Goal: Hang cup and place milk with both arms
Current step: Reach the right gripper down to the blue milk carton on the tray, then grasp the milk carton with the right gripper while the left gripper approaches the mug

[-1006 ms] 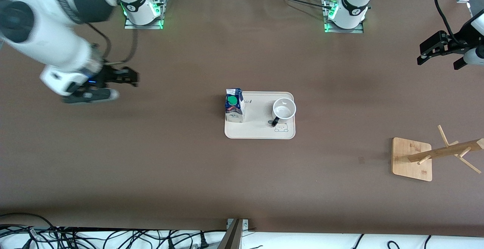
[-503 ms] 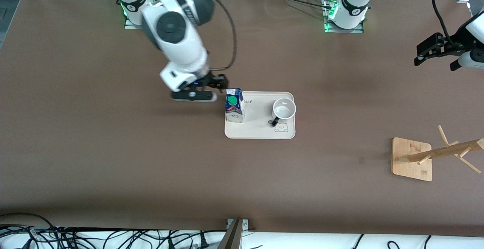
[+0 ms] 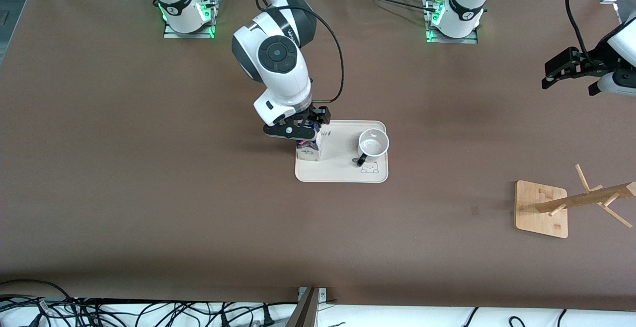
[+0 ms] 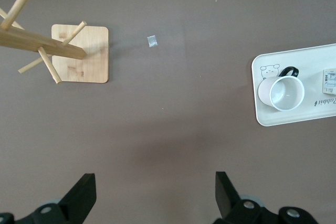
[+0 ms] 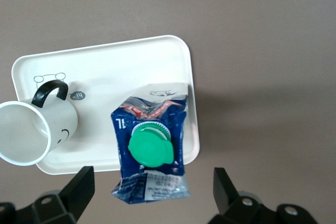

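Note:
The milk, a dark-blue and white carton with a green cap, stands upright on a cream tray at the end toward the right arm. My right gripper hovers just above the milk, open, one finger at each side and clear of it. The white cup stands upright on the tray's other end, mouth up, with its black handle toward the front camera. It also shows in the left wrist view. My left gripper is open and empty, up over bare table at the left arm's end.
A wooden mug rack with a square base and pegged post stands toward the left arm's end, nearer the front camera than the tray. A small scrap lies on the brown table between the rack and the tray.
My right arm swung from its end of the table across to the tray and now covers the milk's top. My left gripper drifted slightly. The milk and cup have not moved.

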You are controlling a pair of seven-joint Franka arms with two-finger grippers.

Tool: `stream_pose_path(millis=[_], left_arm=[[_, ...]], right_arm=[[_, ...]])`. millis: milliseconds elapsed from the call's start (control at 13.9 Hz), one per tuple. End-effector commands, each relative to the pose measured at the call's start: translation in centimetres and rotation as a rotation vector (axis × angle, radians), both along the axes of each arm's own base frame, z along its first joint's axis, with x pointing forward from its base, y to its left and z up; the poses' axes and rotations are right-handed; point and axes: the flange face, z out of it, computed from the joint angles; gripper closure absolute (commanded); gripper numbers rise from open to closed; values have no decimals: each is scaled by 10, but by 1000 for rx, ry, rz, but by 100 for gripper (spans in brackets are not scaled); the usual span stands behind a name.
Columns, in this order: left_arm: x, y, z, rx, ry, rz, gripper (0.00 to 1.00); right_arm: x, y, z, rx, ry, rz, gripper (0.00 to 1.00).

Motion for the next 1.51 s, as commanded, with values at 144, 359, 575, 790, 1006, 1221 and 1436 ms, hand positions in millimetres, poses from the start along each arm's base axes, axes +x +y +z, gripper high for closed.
stream_pose_path(millis=[144, 359, 575, 790, 1006, 1221, 1436], left_arm=[[21, -5, -36, 21, 71, -20, 0], [41, -16, -85, 23, 154, -36, 0], [53, -58, -133, 44, 229, -104, 0], [57, -110, -180, 59, 296, -183, 0], [58, -176, -220, 82, 286, -289, 0], [49, -230, -255, 81, 298, -360, 0], [33, -294, -289, 37, 284, -428, 0]], right_arm=[[0, 15, -26, 1, -11, -6, 13], [1, 14, -25, -1, -14, 3, 60], [8, 6, -13, 4, -26, 36, 72], [25, -34, 32, -13, 9, 49, 72], [66, -128, 76, -22, 52, 165, 72], [95, -245, 81, 14, 110, 256, 71], [85, -332, 56, 33, 133, 293, 71]])
